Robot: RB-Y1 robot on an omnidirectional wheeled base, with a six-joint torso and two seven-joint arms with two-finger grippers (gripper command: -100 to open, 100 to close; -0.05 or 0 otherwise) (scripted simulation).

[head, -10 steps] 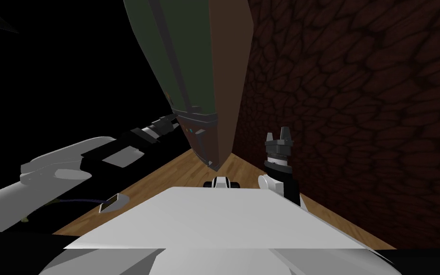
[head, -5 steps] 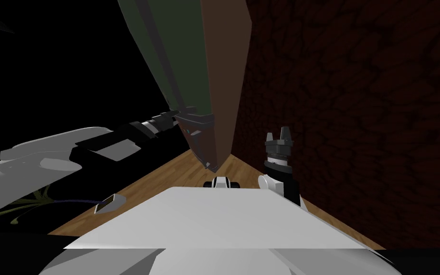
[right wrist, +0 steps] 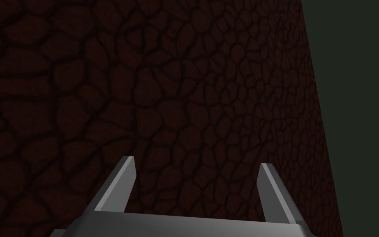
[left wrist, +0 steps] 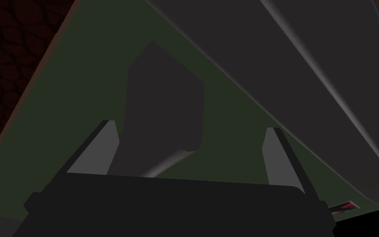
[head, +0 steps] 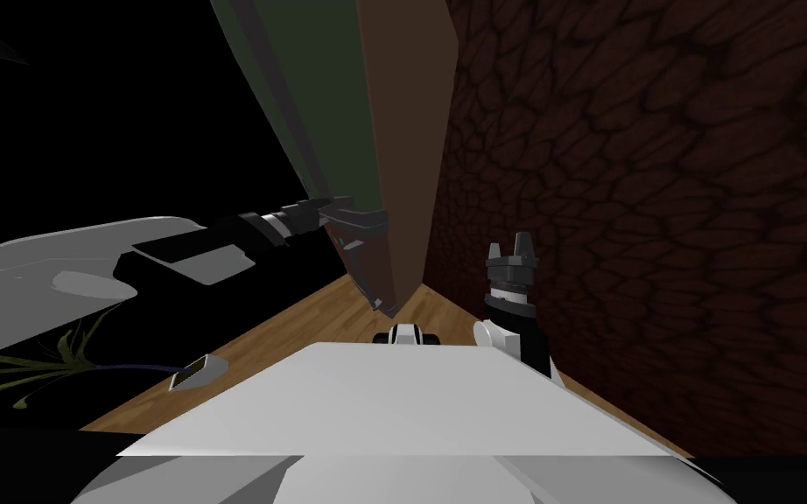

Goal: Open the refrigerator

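Reaching: left claw point(left wrist: 189, 126) spread, empty, at green refrigerator door point(left wrist: 234, 123); next, shift onto grey handle point(left wrist: 308, 61), clamp, pull; right claw point(right wrist: 197, 161) spread.

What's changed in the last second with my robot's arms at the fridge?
The left gripper has risen and reached in to the handle on the refrigerator door. Its open fingers now flank the mount, gripping nothing. The lifted forearm has uncovered a plant on the floor. The view shifted slightly, my own move. The right gripper stayed open by the wall.
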